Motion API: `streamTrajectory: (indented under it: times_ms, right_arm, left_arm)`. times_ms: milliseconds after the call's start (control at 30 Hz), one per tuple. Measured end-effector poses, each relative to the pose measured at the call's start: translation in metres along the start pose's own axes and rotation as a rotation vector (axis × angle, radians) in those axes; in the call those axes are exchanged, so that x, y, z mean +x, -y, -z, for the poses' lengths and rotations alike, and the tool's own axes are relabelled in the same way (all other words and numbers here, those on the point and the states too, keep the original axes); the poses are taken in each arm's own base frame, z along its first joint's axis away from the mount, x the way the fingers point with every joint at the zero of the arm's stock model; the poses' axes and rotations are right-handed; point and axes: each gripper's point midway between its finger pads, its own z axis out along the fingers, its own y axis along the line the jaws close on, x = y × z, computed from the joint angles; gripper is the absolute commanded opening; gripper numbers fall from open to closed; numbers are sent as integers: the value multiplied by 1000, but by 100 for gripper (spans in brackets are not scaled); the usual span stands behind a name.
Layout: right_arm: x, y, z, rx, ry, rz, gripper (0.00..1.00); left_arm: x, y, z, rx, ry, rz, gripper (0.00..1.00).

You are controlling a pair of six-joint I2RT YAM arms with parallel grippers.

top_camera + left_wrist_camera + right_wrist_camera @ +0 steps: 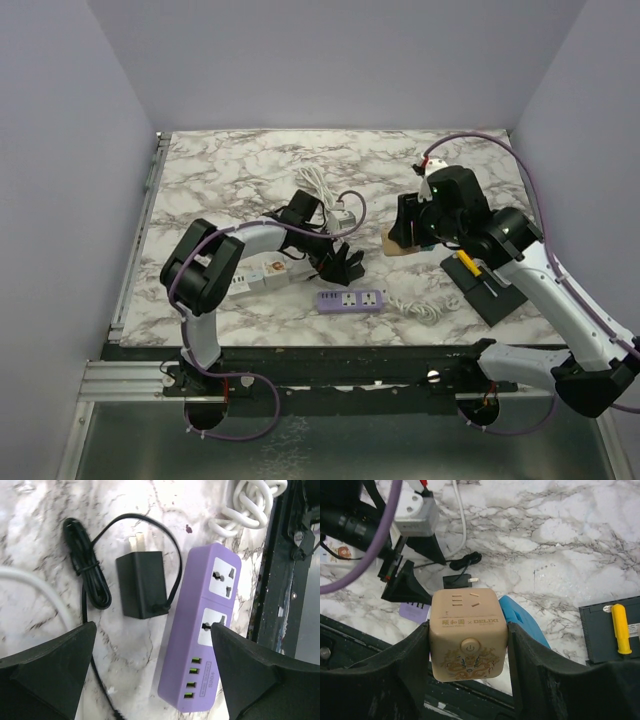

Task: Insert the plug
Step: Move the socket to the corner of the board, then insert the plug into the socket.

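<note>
Your left gripper (152, 630) hangs with its jaws spread wide, grasping nothing. The black rectangular plug adapter (141, 584) lies flat on the white marble table (35, 525) below it, just beside the purple plastic power strip (187, 645) — prongs bare, not in any socket. Your right gripper (468, 630) is clamped on a beige cube-shaped socket block (469, 605).

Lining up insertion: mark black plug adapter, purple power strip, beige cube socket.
Black plug adapter (142, 584): left wrist, body centre.
Purple power strip (207, 627): left wrist, lower socket.
Beige cube socket (469, 635): right wrist, front face.
</note>
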Motion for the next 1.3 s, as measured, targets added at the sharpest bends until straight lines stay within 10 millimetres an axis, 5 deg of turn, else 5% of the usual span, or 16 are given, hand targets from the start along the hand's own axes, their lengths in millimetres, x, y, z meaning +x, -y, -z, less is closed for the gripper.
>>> streamTrajectory:
  times_ms: [167,500,867,1300]
  right_arm:
    - [13,-7,-6,-19,-112,-6,1]
    - [71,-25,-17,-72,-461,-69,0]
    - [121,-21,-27,11,-624,-188,1]
    - [124,-27,-55,132,-536,-140,1]
  left_arm:
    - [-7,0,20,-35,37,69,99]
    - [-64,21,94,-123,191,-22,99]
    - [-39,-2,114,-219,130,12,99]
    - [-35,-18,124,-290,77,-15,99]
